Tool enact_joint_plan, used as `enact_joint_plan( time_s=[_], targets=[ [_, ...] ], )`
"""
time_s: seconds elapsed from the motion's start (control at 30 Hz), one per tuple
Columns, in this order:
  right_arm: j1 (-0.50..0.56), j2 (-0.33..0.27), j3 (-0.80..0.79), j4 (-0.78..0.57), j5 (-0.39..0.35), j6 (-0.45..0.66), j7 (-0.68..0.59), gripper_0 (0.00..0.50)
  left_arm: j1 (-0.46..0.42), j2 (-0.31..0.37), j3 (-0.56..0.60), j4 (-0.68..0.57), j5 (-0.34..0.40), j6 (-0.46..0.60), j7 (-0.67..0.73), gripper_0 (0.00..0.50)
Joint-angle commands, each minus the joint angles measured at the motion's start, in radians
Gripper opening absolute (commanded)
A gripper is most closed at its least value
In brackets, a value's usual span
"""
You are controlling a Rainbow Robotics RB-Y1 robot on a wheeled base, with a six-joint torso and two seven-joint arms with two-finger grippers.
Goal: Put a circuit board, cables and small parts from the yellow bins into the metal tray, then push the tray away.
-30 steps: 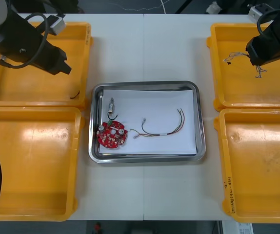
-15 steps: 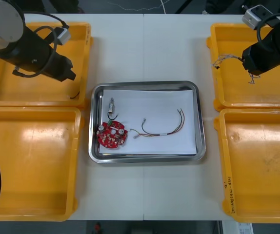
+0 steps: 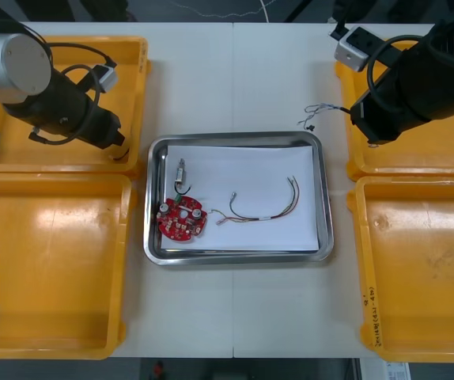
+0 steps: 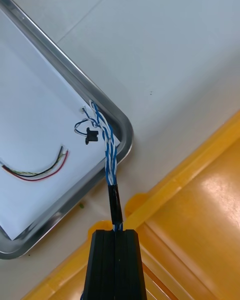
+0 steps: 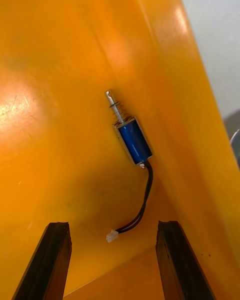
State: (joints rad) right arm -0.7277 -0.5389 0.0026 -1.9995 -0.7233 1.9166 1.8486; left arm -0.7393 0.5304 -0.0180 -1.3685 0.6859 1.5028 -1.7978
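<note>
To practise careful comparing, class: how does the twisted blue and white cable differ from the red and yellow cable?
The blue and white cable is pinched in the right gripper's shut jaws, held by the metal tray's far right corner; the red and yellow cable lies loose on the tray's white inside. The blue and white cable's strands are twisted; the red and yellow cable's run side by side in a loose curve. Both are thin, multi-stranded.

Shiny metal tray (image 3: 327, 222), seemingly paper-lined, glossy plastic yellow bins (image 3: 53, 277), matt table (image 3: 235, 317)
</note>
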Motion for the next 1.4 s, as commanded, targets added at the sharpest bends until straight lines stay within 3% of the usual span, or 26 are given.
enact_joint_plan(
  time_s=[0.03, 0.53, 0.77, 0.97, 1.4],
  targets=[
    [0.002, 0.017, 0.048, -0.035, -0.034, 0.003, 0.044, 0.000, 0.023, 0.013, -0.036, -0.011, -0.012, -0.029, -0.077, 0.500],
    [0.002, 0.073, 0.287, -0.038, 0.024, -0.172, 0.066, 0.000, 0.037, 0.013, -0.114, 0.060, -0.020, -0.161, -0.051, 0.500],
    [-0.001, 0.079, 0.398, -0.015, 0.084, -0.278, 0.089, 0.000, 0.038, 0.010, -0.123, 0.062, -0.008, -0.164, -0.041, 0.500],
    [-0.001, 0.082, 0.447, 0.008, 0.145, -0.312, 0.242, 0.000, 0.044, 0.010, -0.123, 0.063, 0.014, -0.162, -0.037, 0.500],
    [-0.007, 0.088, 0.455, 0.110, 0.157, -0.355, 0.469, 0.000, 0.066, 0.011, -0.125, 0.063, 0.029, -0.182, -0.045, 0.500]
  ],
)
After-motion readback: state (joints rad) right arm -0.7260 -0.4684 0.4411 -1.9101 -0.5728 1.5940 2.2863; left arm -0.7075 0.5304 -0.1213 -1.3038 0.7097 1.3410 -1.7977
